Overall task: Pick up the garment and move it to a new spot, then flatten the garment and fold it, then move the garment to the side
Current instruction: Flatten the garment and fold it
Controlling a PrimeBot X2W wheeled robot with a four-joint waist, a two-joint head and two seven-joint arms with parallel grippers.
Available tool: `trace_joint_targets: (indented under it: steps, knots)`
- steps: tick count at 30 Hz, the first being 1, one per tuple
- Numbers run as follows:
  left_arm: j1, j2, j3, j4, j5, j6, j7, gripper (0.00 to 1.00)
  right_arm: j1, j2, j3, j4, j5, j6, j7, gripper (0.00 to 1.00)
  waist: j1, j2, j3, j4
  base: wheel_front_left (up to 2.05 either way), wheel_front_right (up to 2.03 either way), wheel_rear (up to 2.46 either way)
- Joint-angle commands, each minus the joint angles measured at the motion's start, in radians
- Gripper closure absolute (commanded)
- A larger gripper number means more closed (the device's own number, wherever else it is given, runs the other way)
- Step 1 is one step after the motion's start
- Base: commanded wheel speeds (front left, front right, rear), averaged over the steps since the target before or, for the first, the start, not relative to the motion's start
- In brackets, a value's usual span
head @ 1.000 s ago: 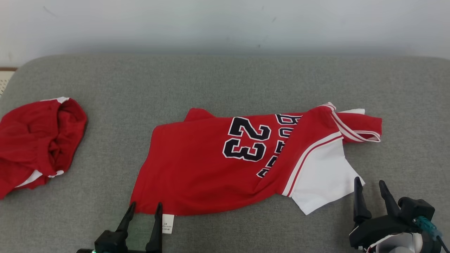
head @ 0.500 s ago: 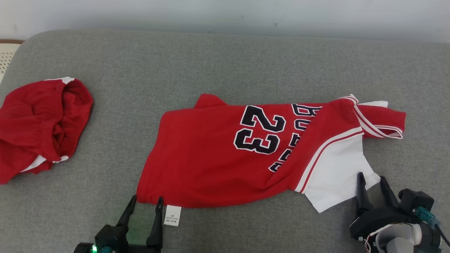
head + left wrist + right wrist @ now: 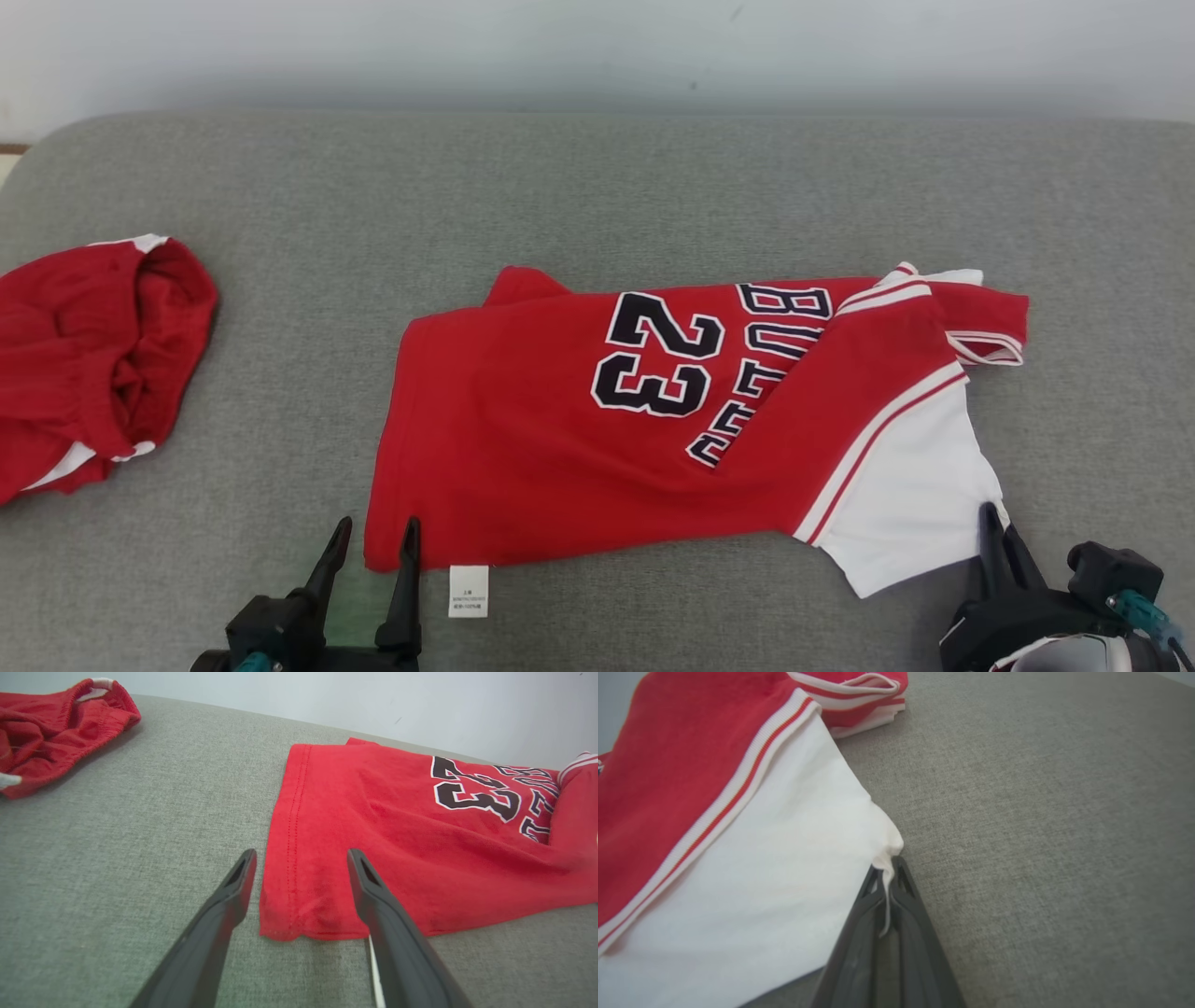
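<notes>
**Garment pinched at its white sleeve, left hem corner not yet held**

Garment (image 3: 653,439) lies spread across the middle of the grey padded surface (image 3: 597,196), a red jersey with a black 23, its hem towards the robot's left and its shoulders towards the right. A red fold lies slantwise over the lettering (image 3: 761,373) beside the number, so only parts of the letters show. The far sleeve (image 3: 980,327) is doubled over on itself and its shape is hard to make out. The print on the small white label (image 3: 468,590) below the hem is too small to read. A second red garment (image 3: 93,355) lies crumpled well apart at the left, cut off by the head view's edge. Both gripper bodies are cut off by the bottom edge there.

The right gripper (image 3: 994,527) has its fingers pressed together on the right-hand corner of the white sleeve (image 3: 915,495); the right wrist view shows a sliver of white cloth caught between them (image 3: 887,877). The left gripper (image 3: 377,525) stands wide open and holds nothing. In the left wrist view (image 3: 302,855) its fingers straddle the hem's near corner, one on the grey surface just beside the cloth, the other over the red. Whether that finger touches the cloth I cannot tell.

A second ago the right gripper stood open, its fingers apart just beside the sleeve's corner; now it is clamped on that corner. The slanting fold has drawn back, so more of the lettering is uncovered than before. The left gripper is as open as it was, at the same corner. The whole head view has shifted, which is the camera's move.
</notes>
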Motion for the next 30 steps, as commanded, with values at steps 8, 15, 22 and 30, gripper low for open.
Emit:
trace_joint_targets:
  steps: [8, 15, 22, 30]
  knots:
    - [0.016, 0.0, 0.002, 0.043, -0.078, -0.027, -0.002, 0.0, 0.048, -0.007, -0.005, -0.021, 0.006, -0.002, 0.004, 1.0, 0.0, -0.0001, -0.008, -0.051, 0.0, 0.0, 0.0]
    - [0.02, 0.001, -0.007, 0.087, -0.144, -0.042, -0.002, 0.0, 0.037, 0.002, -0.007, -0.046, -0.004, -0.002, 0.004, 1.0, 0.0, -0.0001, -0.006, -0.067, 0.0, 0.0, 0.0]
    - [0.0, 0.0, -0.022, 0.159, -0.146, -0.07, 0.001, 0.02, 0.025, 0.005, 0.0, -0.066, 0.0, -0.002, 0.004, 1.0, 0.0, -0.0001, -0.006, -0.078, 0.0, 0.0, 0.0]
    - [-0.02, 0.0, -0.031, 0.183, -0.154, -0.112, 0.0, 1.0, 0.022, 0.008, -0.002, -0.091, 0.01, -0.002, 0.004, 1.0, 0.0, -0.0001, -0.034, -0.074, 0.0, 0.0, 0.0]
